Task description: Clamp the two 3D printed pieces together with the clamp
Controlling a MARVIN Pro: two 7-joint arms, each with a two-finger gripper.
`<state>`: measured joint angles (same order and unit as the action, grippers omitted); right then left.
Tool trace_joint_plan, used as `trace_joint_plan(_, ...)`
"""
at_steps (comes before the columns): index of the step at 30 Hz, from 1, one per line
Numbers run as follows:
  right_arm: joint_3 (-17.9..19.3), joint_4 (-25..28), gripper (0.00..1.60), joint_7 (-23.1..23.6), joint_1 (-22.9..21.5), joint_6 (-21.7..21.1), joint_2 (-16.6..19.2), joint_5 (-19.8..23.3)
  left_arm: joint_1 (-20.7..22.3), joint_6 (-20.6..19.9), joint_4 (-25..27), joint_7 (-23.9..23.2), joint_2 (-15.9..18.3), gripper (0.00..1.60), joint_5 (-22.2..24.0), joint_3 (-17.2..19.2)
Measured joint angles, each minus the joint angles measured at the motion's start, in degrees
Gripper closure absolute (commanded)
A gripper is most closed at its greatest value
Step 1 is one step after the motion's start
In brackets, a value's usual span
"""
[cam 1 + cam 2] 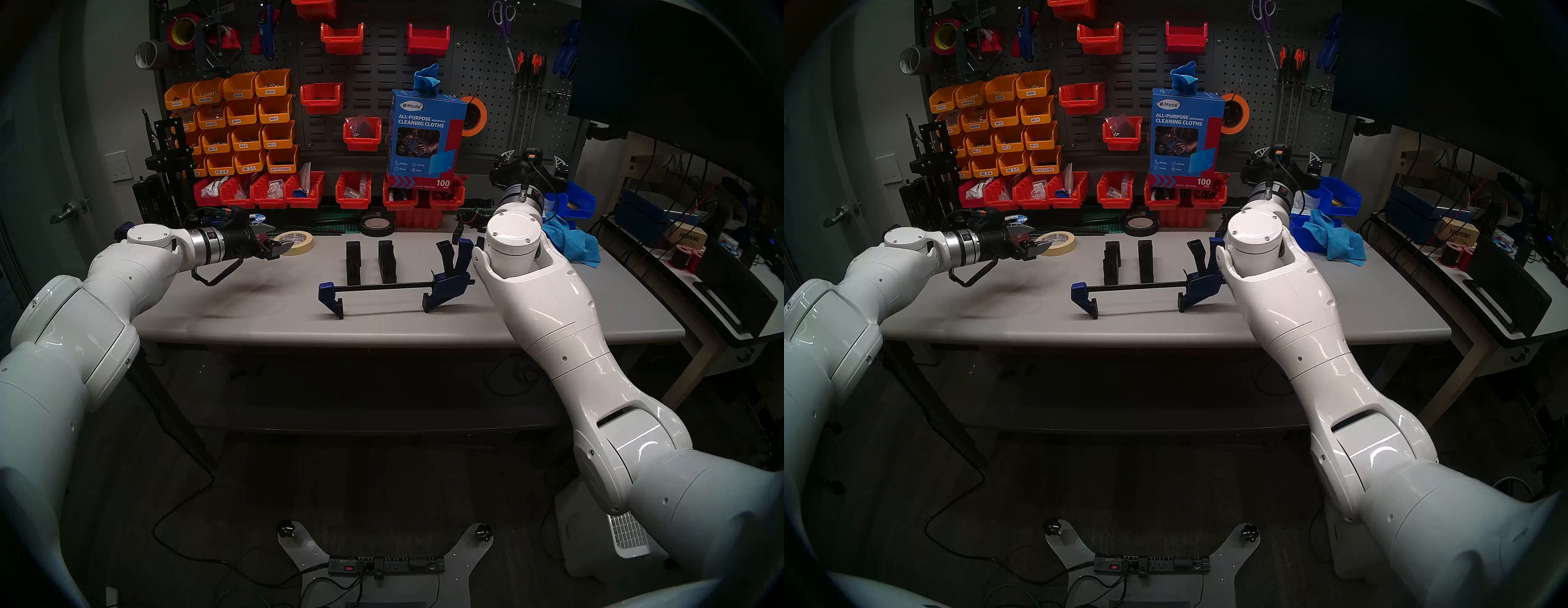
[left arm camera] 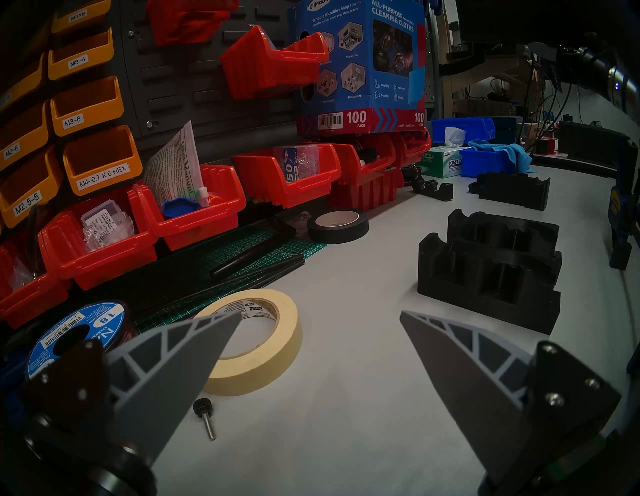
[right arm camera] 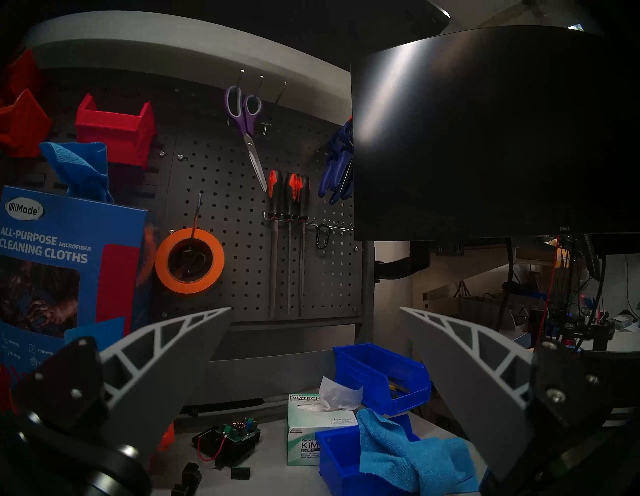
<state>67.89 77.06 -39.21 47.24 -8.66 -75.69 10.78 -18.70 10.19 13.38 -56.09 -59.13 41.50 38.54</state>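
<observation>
2 black printed blocks, the left block (image 1: pixel 353 263) and the right block (image 1: pixel 387 262), stand upright and apart at mid-table (image 1: pixel 237 314), just beyond the clamp (image 1: pixel 396 286), whose bar lies left to right on its 2 blue jaws. Left gripper (image 2: pixel 320 317) hangs spread and empty over the masking tape (image 2: pixel 258 341) at far left; right gripper (image 3: pixel 315 311), also spread and empty, is raised at far right, facing the pegboard (image 3: pixel 221 194)
</observation>
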Motion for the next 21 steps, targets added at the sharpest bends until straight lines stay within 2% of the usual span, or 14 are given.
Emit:
trace_joint_plan(7,3.8,2.7,0.00,6.9,-0.1,-2.8,4.5,0.9,-0.1,0.0,0.1,0.0,0.0,0.00,0.0,0.0)
trace_joint_plan(12,6.6,6.2,0.00,11.9,0.7,-7.7,7.5,5.1,-0.1,0.0,0.2,0.1,0.1,0.00,0.0,0.0)
trace_joint_plan(21,9.2,12.4,0.00,20.9,3.7,-17.8,12.2,13.0,-0.2,-0.1,0.3,0.2,0.1,0.00,0.0,0.0)
